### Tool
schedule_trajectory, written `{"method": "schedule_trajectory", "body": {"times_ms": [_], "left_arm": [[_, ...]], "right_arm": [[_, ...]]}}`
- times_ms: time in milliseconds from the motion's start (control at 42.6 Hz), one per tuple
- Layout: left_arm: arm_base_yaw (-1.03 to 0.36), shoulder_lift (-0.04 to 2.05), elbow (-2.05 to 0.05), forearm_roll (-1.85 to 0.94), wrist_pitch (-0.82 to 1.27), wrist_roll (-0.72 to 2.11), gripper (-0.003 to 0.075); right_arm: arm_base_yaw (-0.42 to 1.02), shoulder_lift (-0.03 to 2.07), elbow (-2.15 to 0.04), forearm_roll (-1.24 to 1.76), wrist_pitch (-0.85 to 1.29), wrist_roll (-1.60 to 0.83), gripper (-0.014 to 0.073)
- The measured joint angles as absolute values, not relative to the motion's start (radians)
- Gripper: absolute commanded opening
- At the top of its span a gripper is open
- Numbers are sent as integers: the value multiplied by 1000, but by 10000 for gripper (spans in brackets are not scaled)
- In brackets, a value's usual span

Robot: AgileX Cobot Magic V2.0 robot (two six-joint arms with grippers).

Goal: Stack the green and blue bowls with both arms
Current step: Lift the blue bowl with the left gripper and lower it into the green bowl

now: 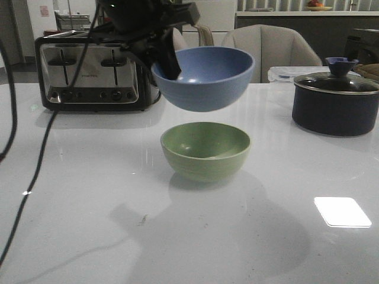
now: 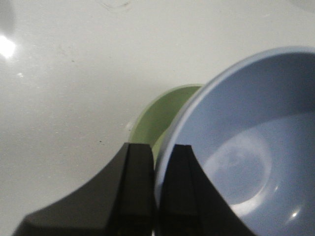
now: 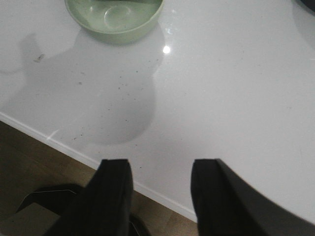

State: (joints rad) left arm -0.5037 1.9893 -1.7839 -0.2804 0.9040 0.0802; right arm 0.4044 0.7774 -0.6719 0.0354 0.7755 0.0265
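- Front view: the left gripper (image 1: 167, 59) clenches the rim of the blue bowl (image 1: 203, 78), holding it in the air directly above the green bowl (image 1: 205, 151) with a clear gap between them. The green bowl sits upright on the white worktop (image 1: 83, 195), in front of a steel toaster (image 1: 95, 72); a dark lidded pot (image 1: 335, 102) stands well to its right. Both bowls are plain, round and matte, alike in size
- To do this step well, I judge the blue bowl should be kept level, centred over the green bowl, and lowered straight until it nests before the grip lets go
- Left wrist view: one black finger (image 2: 177, 191) lies inside the blue bowl's (image 2: 246, 147) smooth rim and the other outside. A sliver of the green bowl (image 2: 165, 115) shows just below it
- Right wrist view: the right gripper (image 3: 160, 189) is released and holds nothing, hanging over the glossy worktop's (image 3: 236, 98) near edge, well apart from the green bowl (image 3: 115, 19)
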Motion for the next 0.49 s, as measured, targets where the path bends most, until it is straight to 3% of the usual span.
{"method": "schedule_trajectory", "body": {"times_ms": [141,188,423,493], "left_arm": [[-528,2045,-1784,-278,884,83,115],[-529,2062,-1784,-276,872,83,152],[-529,2118,-1784,-272,843,83,514],[-529,2121,-1784,-272,843,83,549]], "right_arm": [[404,777,-672,35,776,28,409],[404,777,-672,35,776,28,409],[404,777,-672,35,776,28,409],[404,777,-672,35,776,28,409]]}}
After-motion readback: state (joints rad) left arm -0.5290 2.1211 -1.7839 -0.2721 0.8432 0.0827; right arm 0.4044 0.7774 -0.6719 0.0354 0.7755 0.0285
